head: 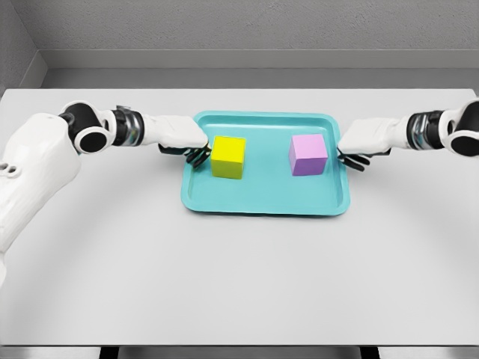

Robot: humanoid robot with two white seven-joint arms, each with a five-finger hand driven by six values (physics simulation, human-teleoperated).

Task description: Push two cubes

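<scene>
A yellow cube (pixel 228 157) stands on the left half of a teal tray (pixel 266 198). A purple cube (pixel 308 155) stands on the tray's right half. My left hand (pixel 191 148) reaches over the tray's left rim, its dark fingers spread flat and touching or nearly touching the yellow cube's left face. My right hand (pixel 353 155) hovers at the tray's right rim with its fingers extended, a small gap away from the purple cube. Neither hand holds anything.
The tray lies in the back middle of a light grey table (pixel 239 284). A grey wall runs behind the table's far edge.
</scene>
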